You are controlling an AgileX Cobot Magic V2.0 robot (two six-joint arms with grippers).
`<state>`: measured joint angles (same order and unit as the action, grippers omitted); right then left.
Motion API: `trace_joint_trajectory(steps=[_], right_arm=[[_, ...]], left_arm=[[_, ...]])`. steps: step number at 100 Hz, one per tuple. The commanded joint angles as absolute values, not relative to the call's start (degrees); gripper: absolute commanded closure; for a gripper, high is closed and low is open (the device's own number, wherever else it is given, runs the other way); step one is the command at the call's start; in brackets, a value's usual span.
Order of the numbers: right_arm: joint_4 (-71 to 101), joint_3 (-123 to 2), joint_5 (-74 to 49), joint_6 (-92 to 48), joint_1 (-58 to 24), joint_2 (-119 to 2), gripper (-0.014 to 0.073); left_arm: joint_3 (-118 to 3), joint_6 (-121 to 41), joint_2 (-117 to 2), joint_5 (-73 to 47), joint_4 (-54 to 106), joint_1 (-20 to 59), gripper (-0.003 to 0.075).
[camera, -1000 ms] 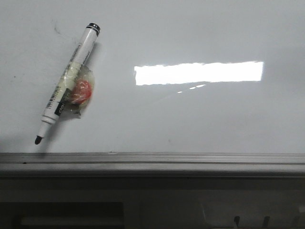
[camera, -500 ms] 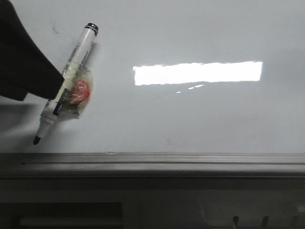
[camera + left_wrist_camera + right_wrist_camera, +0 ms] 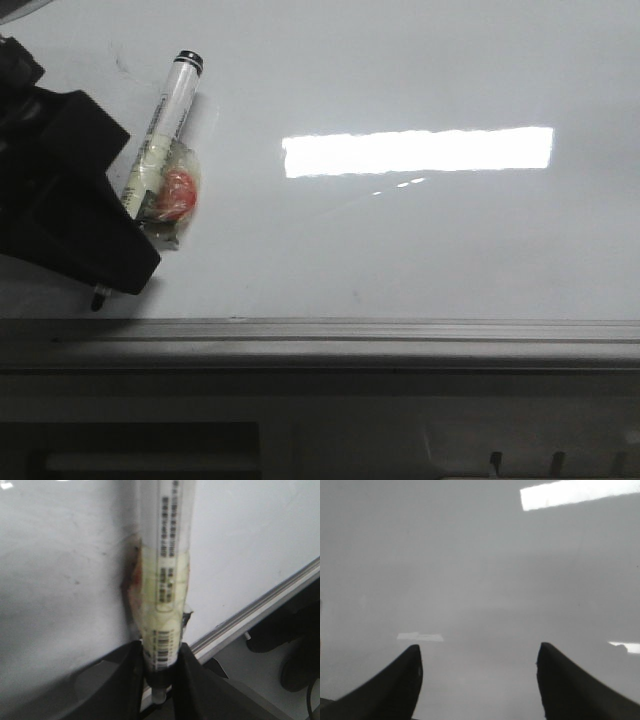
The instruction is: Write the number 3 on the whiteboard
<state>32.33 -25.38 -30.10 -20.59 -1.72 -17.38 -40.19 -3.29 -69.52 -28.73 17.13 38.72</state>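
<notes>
The whiteboard [image 3: 420, 250] fills most of the front view, and no strokes of the number 3 show on it. A white marker [image 3: 167, 110] with a black end cap lies on the board at the left. A red lump [image 3: 177, 192] is taped to its side. My left gripper [image 3: 115, 250] covers the marker's lower half, and the nib pokes out below it. In the left wrist view the gripper [image 3: 159, 655] is shut on the marker [image 3: 167, 555] near its nib end. My right gripper [image 3: 479, 662] is open and empty over bare board [image 3: 480, 580].
A grey metal frame rail [image 3: 350, 335] runs along the board's near edge, and it also shows in the left wrist view [image 3: 260, 607]. A bright lamp reflection [image 3: 415, 152] lies mid-board. A faint smudge [image 3: 122, 62] sits near the marker's cap end.
My left gripper has come in from the left and closed over the marker's lower half. The marker has shifted slightly, its nib end moving right.
</notes>
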Motion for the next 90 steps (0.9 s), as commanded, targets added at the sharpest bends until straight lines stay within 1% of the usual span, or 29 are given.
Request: trace_joint_trajectory(steps=[1, 7, 16, 25, 34, 43, 47, 54, 64, 90], right_arm=[[33.6, -28.3, -27.0, -21.4, -2.7, -18.4, 0.0154], [33.6, -30.3, -27.9, -23.4, -3.7, -18.4, 0.0154], [34.3, -35.2, -31.2, -31.2, -6.3, -19.8, 0.0154], [35.3, -40.6, -36.5, -39.0, -11.8, -23.4, 0.0154], [35.3, -46.8, -43.1, -44.8, -19.0, -29.0, 0.0154], [35.1, -51.1, -45.8, -46.8, -25.6, -34.9, 0.0153], [34.6, -52.7, -45.6, -46.9, -28.7, -36.8, 0.0153], [33.3, -55.2, -45.3, -48.1, -33.5, -40.7, 0.0153], [33.0, -57.0, -45.0, -48.9, -38.0, -44.9, 0.0153], [33.1, -57.9, -41.1, -48.9, -45.0, -50.2, 0.0153]], left_arm=[[-42.2, -2.9, -69.5, -24.2, 14.3, 38.6, 0.0741], [-43.1, -3.3, -68.5, -24.6, 14.3, 38.6, 0.0741], [-45.3, -8.1, -66.0, -26.0, 14.3, 39.4, 0.0741], [-48.2, -19.1, -62.6, -27.6, 14.3, 42.5, 0.0741], [-51.1, -34.2, -59.6, -29.6, 14.3, 47.9, 0.0741], [-52.2, -47.5, -57.3, -30.8, 14.3, 53.2, 0.0741], [-52.2, -50.7, -56.9, -30.6, 14.3, 55.0, 0.0741], [-52.2, -52.6, -56.1, -30.6, 14.1, 57.7, 0.0741], [-52.2, -52.6, -56.2, -31.1, 14.2, 59.0, 0.0741], [-52.2, -52.6, -56.3, -31.2, 15.6, 59.3, 0.0741]])
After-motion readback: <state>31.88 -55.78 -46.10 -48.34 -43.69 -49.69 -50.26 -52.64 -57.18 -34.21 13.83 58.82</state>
